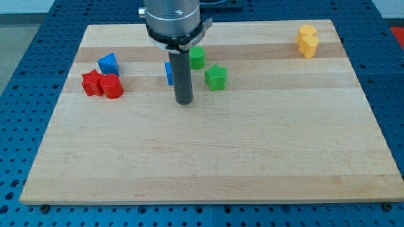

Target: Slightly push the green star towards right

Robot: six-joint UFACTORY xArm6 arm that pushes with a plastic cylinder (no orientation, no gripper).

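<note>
Wooden board point(208, 164): pale, lying on a blue perforated table point(25, 57). Contents listed from the view's left to the view's right.

1. Red star point(91, 82), near the board's left edge, touching item 2.
2. Red cylinder point(112, 86), just right of the red star.
3. Blue triangular block point(108, 64), just above the two red pieces, close to them.
4. Blue block point(169, 72), shape unclear, mostly hidden behind my rod.
5. My tip point(184, 101): lower end of a straight dark rod, set down on the board just below and right of the blue block. I have no fingers to open or close; the rod is plain and holds nothing.
6. Green cylinder point(197, 58), just right of my rod's upper part, near the board's top.
7. Green star point(216, 77), the piece to be pushed: right of my tip and a little higher in the view, apart from it, just below and right of the green cylinder.
8. Yellow block point(307, 41), looking like two stacked or joined pieces, near the board's top right corner, well apart from everything else.
</note>
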